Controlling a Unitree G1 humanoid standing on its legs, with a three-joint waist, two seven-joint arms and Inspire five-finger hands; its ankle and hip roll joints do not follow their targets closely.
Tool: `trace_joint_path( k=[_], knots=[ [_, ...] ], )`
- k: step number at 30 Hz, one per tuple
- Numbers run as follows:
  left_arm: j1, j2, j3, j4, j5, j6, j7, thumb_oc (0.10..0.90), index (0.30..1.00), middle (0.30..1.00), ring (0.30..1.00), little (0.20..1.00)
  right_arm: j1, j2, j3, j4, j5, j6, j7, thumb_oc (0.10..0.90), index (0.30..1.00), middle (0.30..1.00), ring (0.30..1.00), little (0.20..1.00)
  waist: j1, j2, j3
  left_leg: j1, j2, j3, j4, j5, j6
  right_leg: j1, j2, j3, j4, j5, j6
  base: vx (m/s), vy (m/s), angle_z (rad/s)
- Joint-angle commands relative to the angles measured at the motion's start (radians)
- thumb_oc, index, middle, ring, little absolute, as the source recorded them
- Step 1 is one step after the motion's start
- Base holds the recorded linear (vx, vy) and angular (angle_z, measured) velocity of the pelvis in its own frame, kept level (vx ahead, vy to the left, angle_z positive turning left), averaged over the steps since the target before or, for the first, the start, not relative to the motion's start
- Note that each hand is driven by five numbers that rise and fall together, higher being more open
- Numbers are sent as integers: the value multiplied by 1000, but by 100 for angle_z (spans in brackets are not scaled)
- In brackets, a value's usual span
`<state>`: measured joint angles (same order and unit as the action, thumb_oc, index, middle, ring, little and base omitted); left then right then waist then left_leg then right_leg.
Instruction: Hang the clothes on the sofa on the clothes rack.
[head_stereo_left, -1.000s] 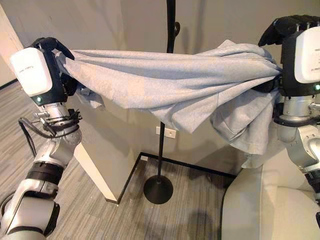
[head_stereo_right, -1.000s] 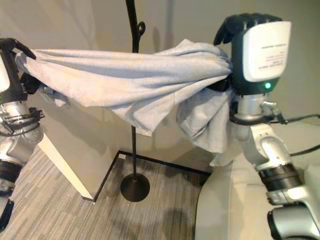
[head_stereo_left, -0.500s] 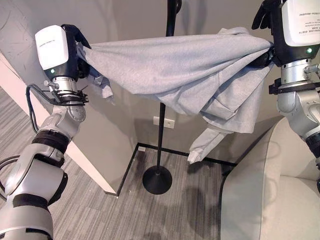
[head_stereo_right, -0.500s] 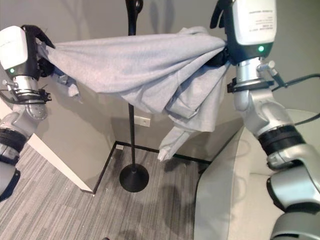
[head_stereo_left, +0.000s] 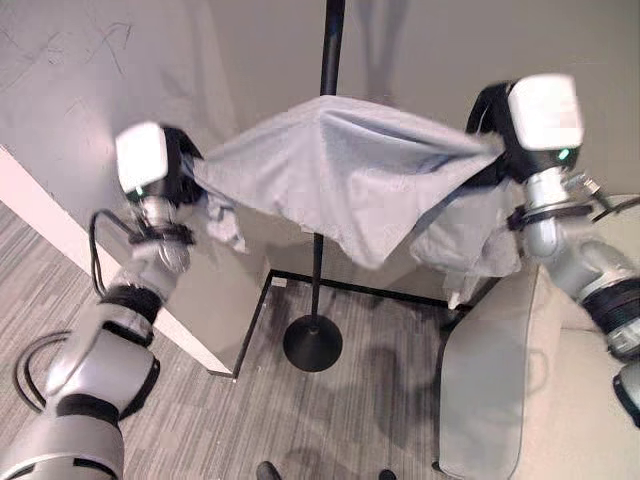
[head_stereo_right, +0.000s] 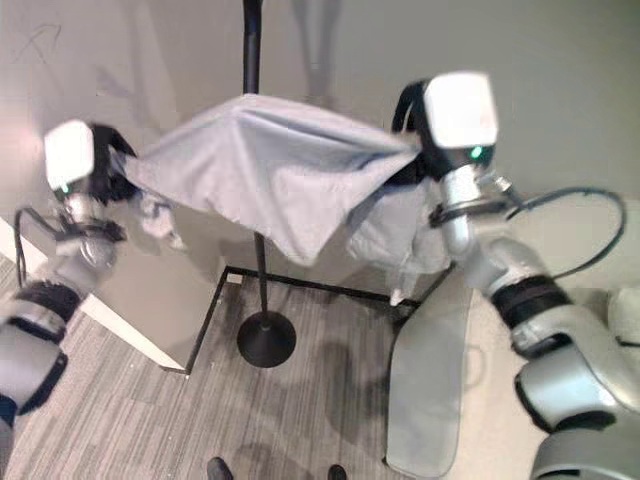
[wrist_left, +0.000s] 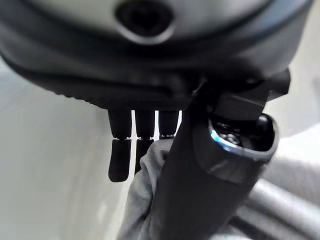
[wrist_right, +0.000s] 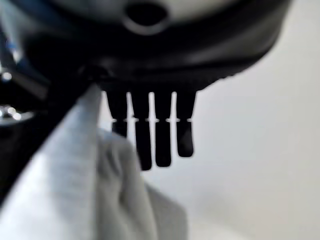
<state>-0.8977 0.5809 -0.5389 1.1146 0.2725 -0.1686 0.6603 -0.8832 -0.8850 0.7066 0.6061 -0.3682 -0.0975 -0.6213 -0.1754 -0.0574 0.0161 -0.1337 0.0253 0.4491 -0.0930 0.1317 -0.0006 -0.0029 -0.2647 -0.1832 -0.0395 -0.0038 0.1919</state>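
Note:
A light grey garment (head_stereo_left: 340, 175) is stretched between my two hands in front of the black clothes rack. Its middle peaks against the rack's pole (head_stereo_left: 331, 40), and its lower folds hang down in front of the pole. My left hand (head_stereo_left: 178, 172) grips the garment's left end; in the left wrist view the thumb (wrist_left: 200, 170) pinches the cloth (wrist_left: 145, 195) against the fingers. My right hand (head_stereo_left: 492, 115) grips the right end, with a bunch of cloth (wrist_right: 95, 180) hanging under it. Whether the cloth rests on a hook is hidden.
The rack's round base (head_stereo_left: 312, 345) stands on grey striped flooring in a wall corner. A beige sofa (head_stereo_left: 500, 400) is at the right. A white partition edge (head_stereo_left: 60, 235) runs along the left. The tips (head_stereo_left: 268, 470) of my own feet show at the bottom.
Both arms have reached further out towards the rack. The cloth, before a level band in front of the pole, now rises to a peak at the pole. The camera has shifted too.

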Motion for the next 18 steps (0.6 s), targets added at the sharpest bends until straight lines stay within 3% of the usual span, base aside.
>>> trace_joint_path(
  k=[1, 3, 6, 7, 15, 17, 18],
  knots=[
    [-5, -35, 76, 46, -13, -7, 61, 400, 300, 300, 300, 300, -17, 52, -167, -68, 50, -32, -59, 400, 300, 300, 300, 300, 68, 11, 8, 137, 7, -16, 6, -181, -26, 14, -25, 15, -12, 316, 70, -49, -17, -8],
    [47, -95, 84, 12, -11, -18, 75, 400, 300, 300, 300, 300, 74, 126, -230, -147, 66, -54, -80, 400, 300, 300, 300, 300, 71, 9, 15, 132, 7, -16, 6, -184, -21, 9, -27, 12, -16, 306, 70, -32, -25, -5],
    [65, -113, 84, -6, -9, -22, 83, 400, 300, 300, 300, 300, 106, 149, -252, -180, 67, -60, -88, 400, 300, 300, 300, 300, 73, 8, 14, 131, 7, -16, 6, -185, -19, 7, -28, 12, -16, 303, 70, -6, -10, 0],
    [106, -153, 91, -47, -2, -32, 97, 400, 300, 300, 300, 300, 174, 198, -294, -257, 81, -84, -96, 400, 300, 300, 300, 300, 73, 5, 18, 134, 8, -17, 6, -190, -15, 9, -27, 13, -21, 291, 68, -18, -31, 2],
    [265, -220, 97, -230, 38, -55, 124, 400, 300, 300, 300, 300, 378, 328, -356, -455, 148, -172, -44, 403, 305, 305, 305, 305, 79, -1, 6, 168, 12, -15, 6, -201, -9, 38, -20, 6, -39, 247, 61, -4, -14, 0],
    [300, -226, 101, -275, 39, -56, 127, 400, 300, 300, 300, 300, 420, 357, -349, -498, 204, -202, -8, 770, 855, 855, 855, 855, 80, -3, 2, 177, 14, -14, 6, -203, -8, 45, -17, 6, -42, 237, 59, 0, 0, 0],
    [315, -229, 104, -289, 40, -59, 127, 400, 300, 300, 300, 300, 436, 365, -346, -512, 221, -209, 9, 800, 900, 900, 900, 900, 80, -4, 1, 181, 14, -12, 6, -204, -8, 49, -15, 6, -44, 234, 58, 0, 0, 0]
  ],
)
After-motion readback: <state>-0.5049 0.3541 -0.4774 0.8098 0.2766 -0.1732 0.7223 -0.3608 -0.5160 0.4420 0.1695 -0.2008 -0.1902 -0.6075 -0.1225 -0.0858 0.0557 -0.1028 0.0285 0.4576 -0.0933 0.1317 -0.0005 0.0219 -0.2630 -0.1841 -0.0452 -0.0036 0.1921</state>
